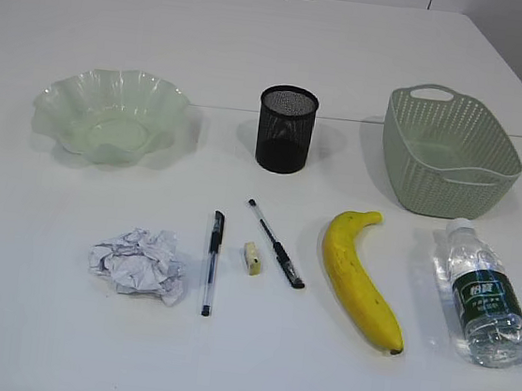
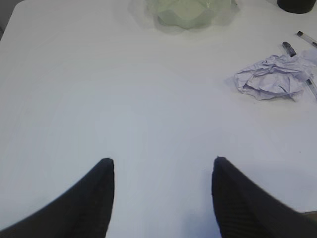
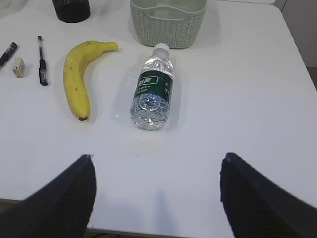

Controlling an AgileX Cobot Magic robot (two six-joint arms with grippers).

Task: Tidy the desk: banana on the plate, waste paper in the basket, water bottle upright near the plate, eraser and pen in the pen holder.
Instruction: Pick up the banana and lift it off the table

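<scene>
Bright even overhead light on my plain white counter (image 1: pixel 37 340); soft short shadows, exterior sharp, wrist views slightly soft.

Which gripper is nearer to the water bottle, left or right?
Right. The right gripper hangs open just before the lying water bottle. The left gripper is over bare desk beside the crumpled paper, far across.

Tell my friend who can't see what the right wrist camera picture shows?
A water bottle lies on its side on the white desk, its white cap pointing at the green basket behind it. A yellow banana lies to its left, then a pen and a small eraser. The open right gripper hangs over bare desk, holding nothing.
</scene>
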